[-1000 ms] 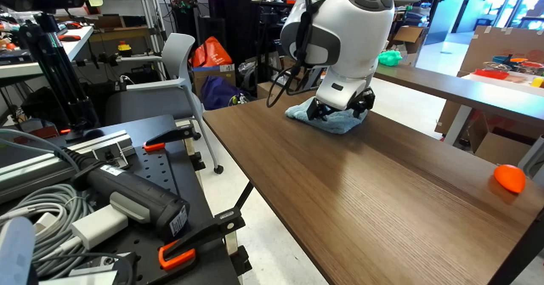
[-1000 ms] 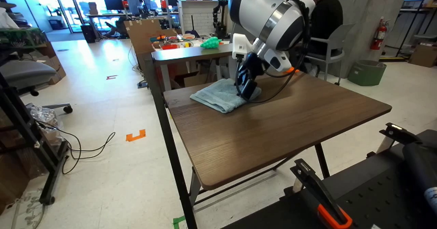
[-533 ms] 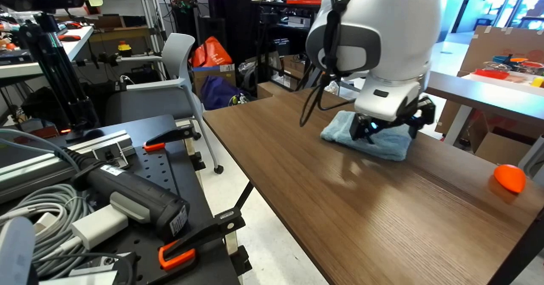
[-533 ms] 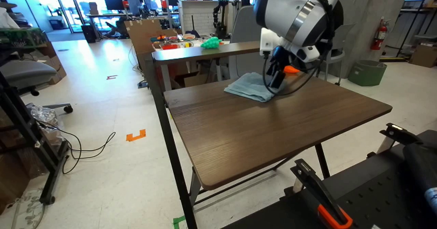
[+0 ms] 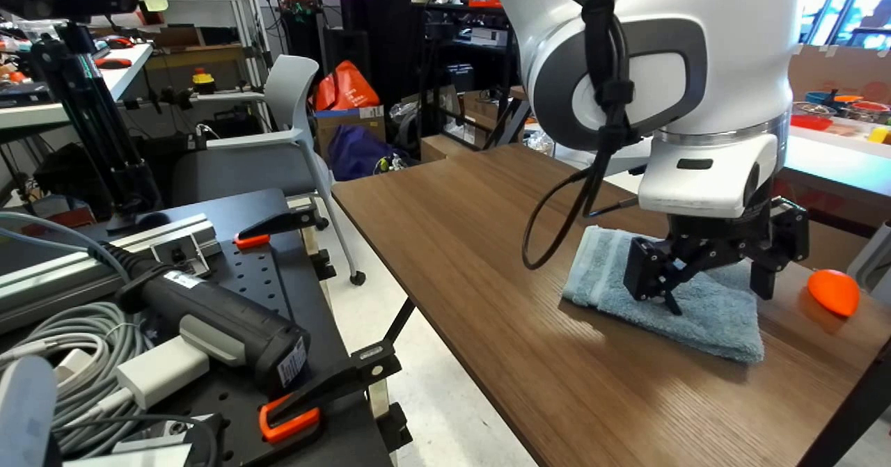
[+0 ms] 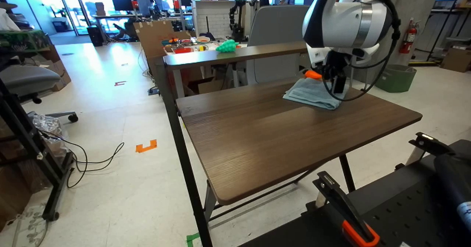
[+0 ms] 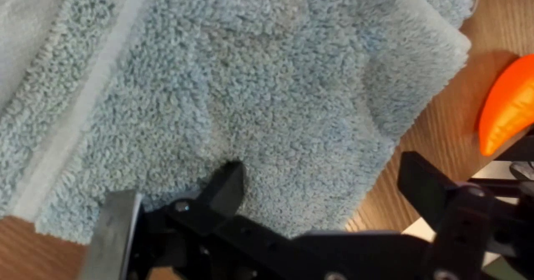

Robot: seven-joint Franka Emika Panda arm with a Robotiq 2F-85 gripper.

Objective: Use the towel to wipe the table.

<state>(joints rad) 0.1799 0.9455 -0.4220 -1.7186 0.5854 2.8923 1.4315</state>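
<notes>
A folded light blue terry towel [image 5: 710, 322] is being borne by a dark brown wood-grain tabletop [image 5: 515, 300], bare wood being shown around much of the towel. The gripper [image 5: 717, 294] is being held low over the towel by a white robot arm [image 5: 731, 63], its jaws being spread well apart. In the wrist view, one fingertip [image 7: 227, 188] is being seen right at the towel's nap; whether it is being pressed in cannot be told. The other finger [image 7: 421, 180] is being shown just past the towel's edge, against bare wood. Beside the towel, a glossy orange object [image 5: 833, 292] is being supported by the same tabletop, a strip of wood being seen between. Well beyond the towel, in an exterior view, a bumpy green object [image 6: 227, 46] is being shown.
</notes>
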